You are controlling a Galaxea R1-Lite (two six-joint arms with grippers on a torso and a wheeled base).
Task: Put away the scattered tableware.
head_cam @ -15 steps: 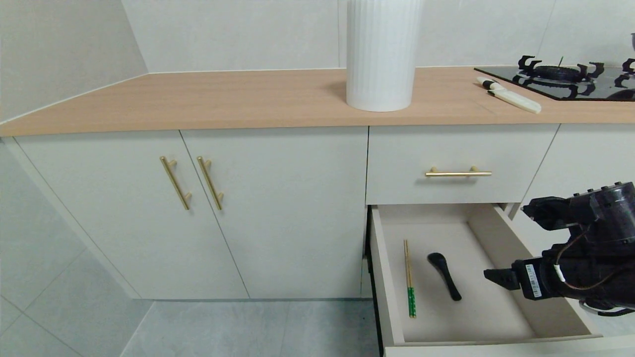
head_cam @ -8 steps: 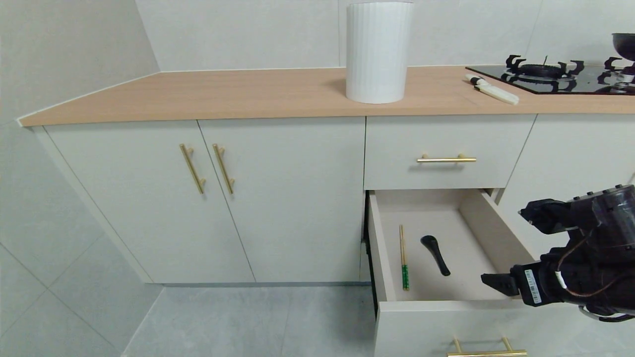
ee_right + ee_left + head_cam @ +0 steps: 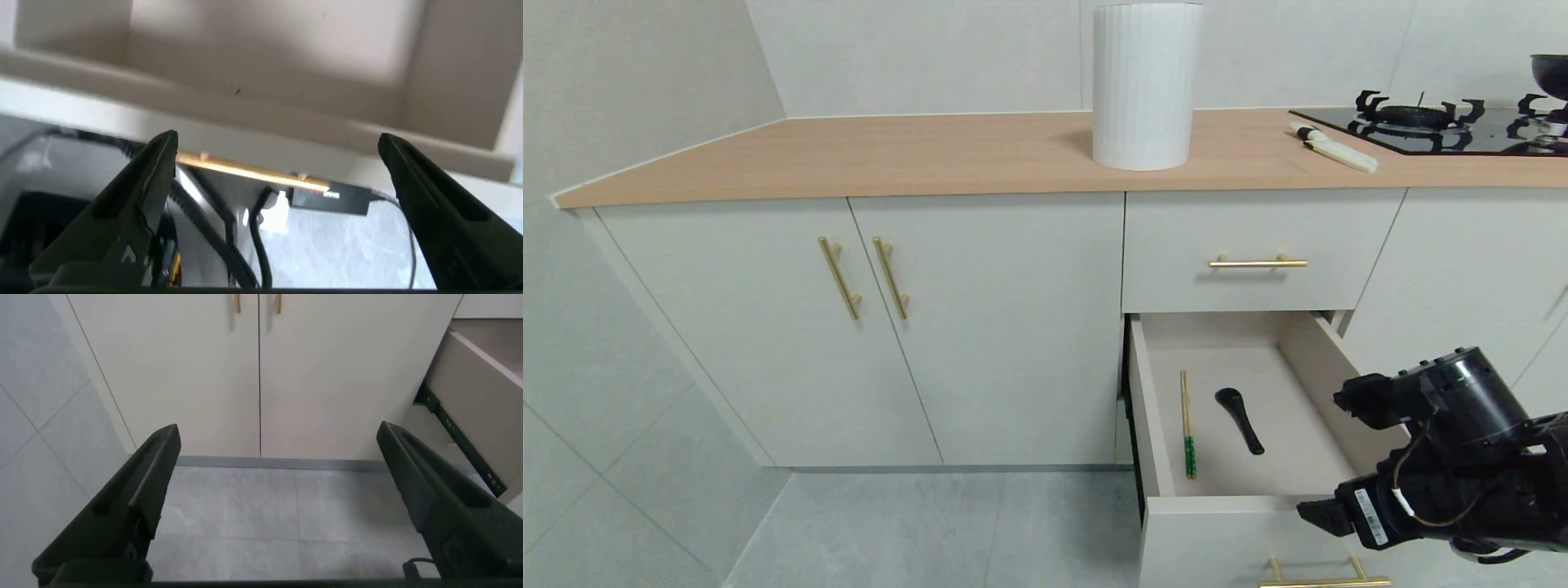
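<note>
The lower drawer (image 3: 1148, 408) stands pulled out under the counter. Inside it lie a pair of wooden chopsticks with green ends (image 3: 1187, 423) and a black spoon (image 3: 1240, 420), side by side. My right gripper (image 3: 1321, 456) is open and empty, hanging by the drawer's front right corner, above the drawer front (image 3: 1217, 543). In the right wrist view that gripper (image 3: 278, 143) faces the drawer front's gold handle (image 3: 253, 171). My left gripper (image 3: 278, 437) is open and empty, low over the floor in front of the cabinet doors (image 3: 253, 367).
On the counter stand a tall white ribbed cylinder (image 3: 1143, 86) and a white-sheathed knife (image 3: 1333, 148) beside the gas hob (image 3: 1429, 122). A shut upper drawer with a gold handle (image 3: 1258, 263) sits above the open one. Grey tiled floor (image 3: 890, 531) lies free to the left.
The head camera pulled back and shifted, so the whole scene moved. Since half a second ago my right gripper has dropped lower, toward the drawer front. Chopsticks and spoon lie as before.
</note>
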